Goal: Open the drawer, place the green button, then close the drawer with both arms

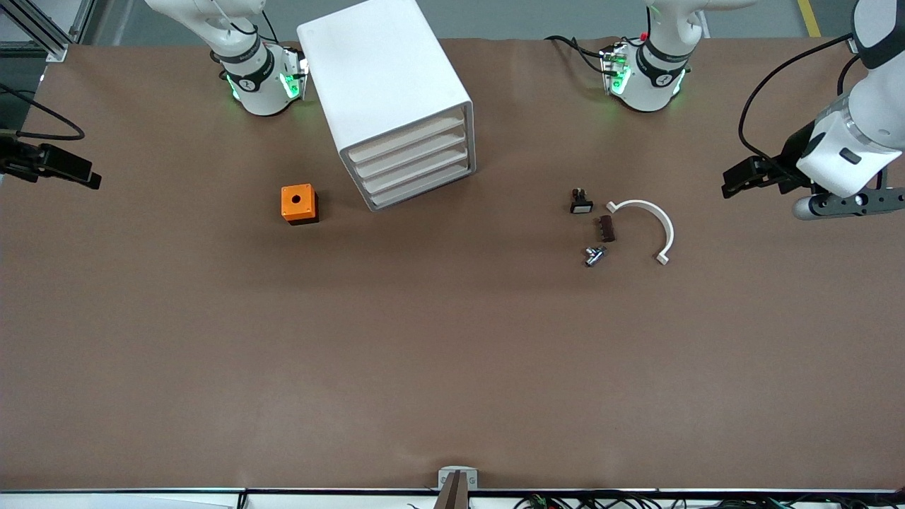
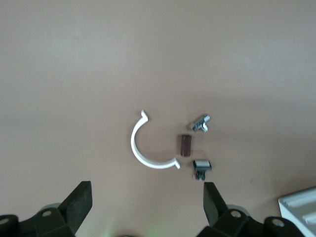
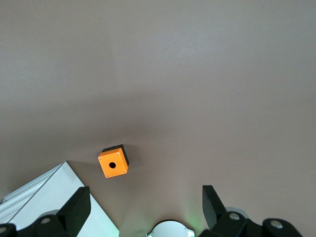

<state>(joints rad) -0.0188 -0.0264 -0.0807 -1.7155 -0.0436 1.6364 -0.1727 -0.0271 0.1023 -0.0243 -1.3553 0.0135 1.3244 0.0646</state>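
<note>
Two grippers hang with fingers spread wide and empty: we see the left gripper (image 1: 742,180) over the left arm's end of the table (image 1: 452,353), the right gripper (image 1: 67,168) over the right arm's end. The drawer (image 1: 423,189), lowest in the white cabinet (image 1: 382,63), sits shut.

Brown table (image 1: 212,339): cabinet (image 1: 385,85), small parts.
</note>
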